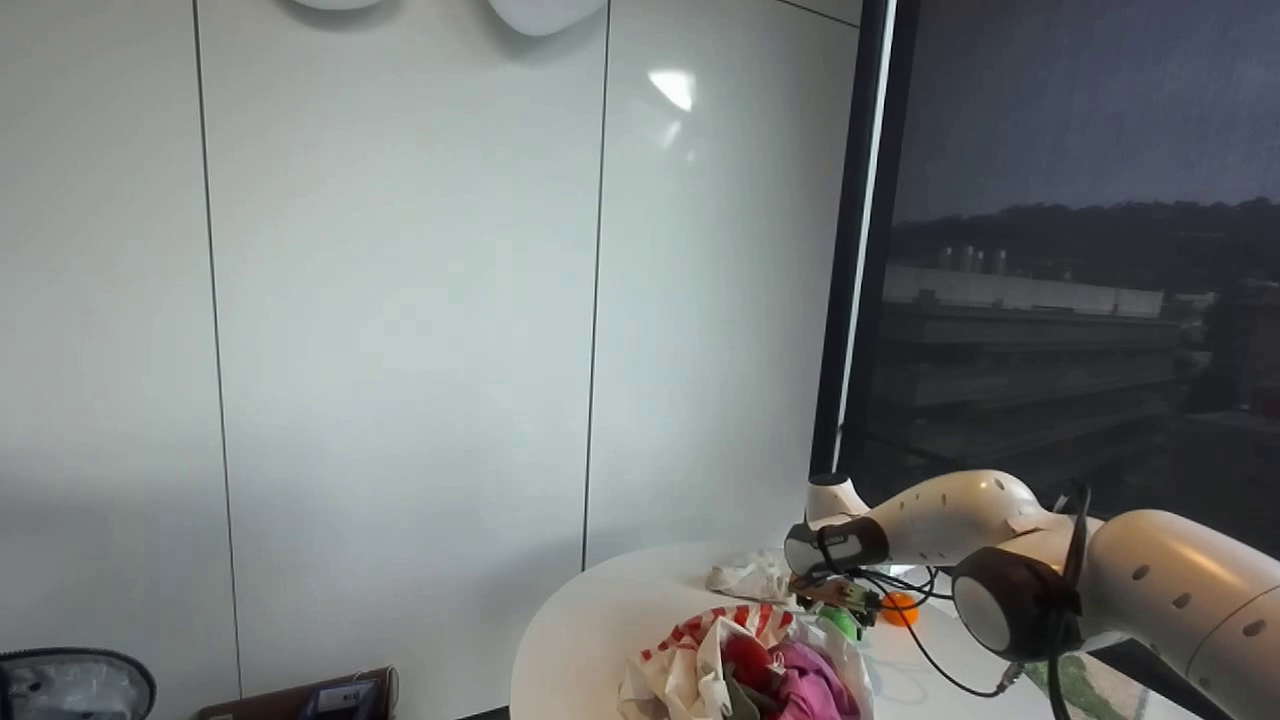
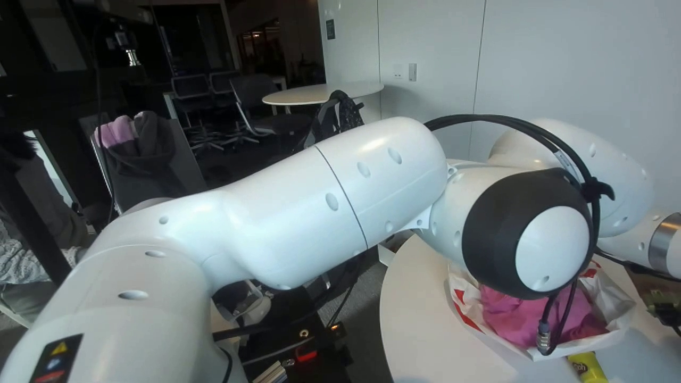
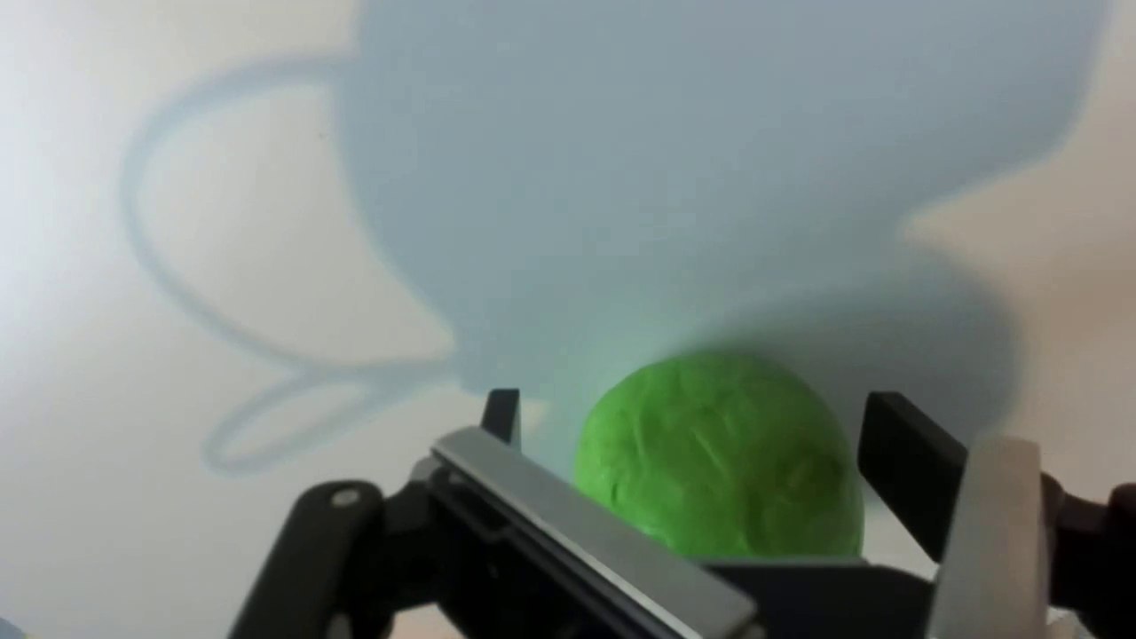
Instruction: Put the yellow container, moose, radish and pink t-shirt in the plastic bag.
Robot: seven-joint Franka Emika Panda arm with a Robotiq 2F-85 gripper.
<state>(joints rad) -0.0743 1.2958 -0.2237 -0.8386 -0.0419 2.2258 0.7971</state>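
Only the wrist view shows the hand parted, green ball between; an exterior view adds the yellow container

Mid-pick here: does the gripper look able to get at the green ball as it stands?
Probably yes. In the wrist view the open gripper frames the green ball, and I see nothing between it and either finger. Whether the fingers are low enough, I can't tell.
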